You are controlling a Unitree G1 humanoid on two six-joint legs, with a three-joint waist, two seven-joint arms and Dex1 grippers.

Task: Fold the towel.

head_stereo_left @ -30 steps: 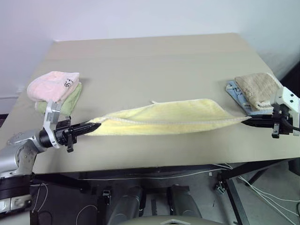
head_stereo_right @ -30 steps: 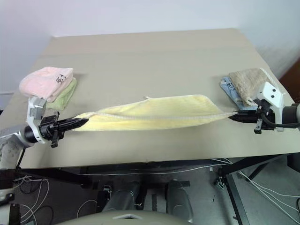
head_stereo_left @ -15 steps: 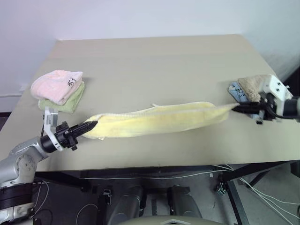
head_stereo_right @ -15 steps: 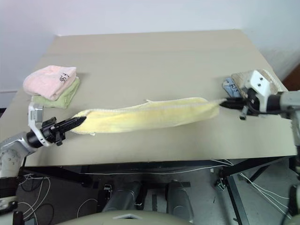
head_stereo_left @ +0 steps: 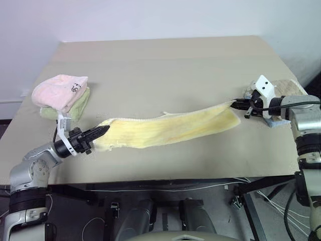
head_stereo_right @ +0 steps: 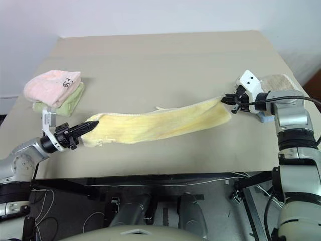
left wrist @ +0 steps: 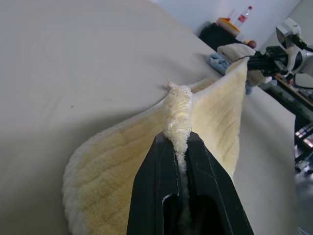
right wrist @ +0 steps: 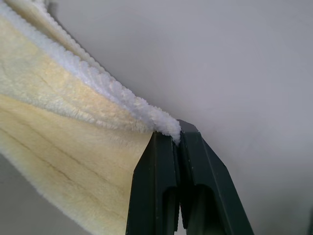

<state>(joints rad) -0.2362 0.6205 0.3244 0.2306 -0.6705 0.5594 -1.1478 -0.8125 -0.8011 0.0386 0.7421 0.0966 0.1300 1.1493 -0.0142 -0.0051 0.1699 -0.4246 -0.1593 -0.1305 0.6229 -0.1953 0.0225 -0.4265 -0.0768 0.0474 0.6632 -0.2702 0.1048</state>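
Pink towel (head_stereo_left: 59,91): folded, stacked on a green one (head_stereo_left: 79,104) near the table's (head_stereo_left: 165,65) left edge.
Left gripper (head_stereo_left: 102,131): clamped on the towel's left end, close to the table's front-left corner.
Towel (head_stereo_left: 170,129): pale yellow, stretched lengthwise between both grippers, sagging onto the table along its front half (the long edges look already doubled over).
Right gripper (head_stereo_left: 235,104): pinched tight on the towel's whitish hem, near the right edge, beside a beige towel (head_stereo_left: 290,86).
Step in hand: laying the doubled strip flat.
Next move: likely opening both grippers to let go of the towel.
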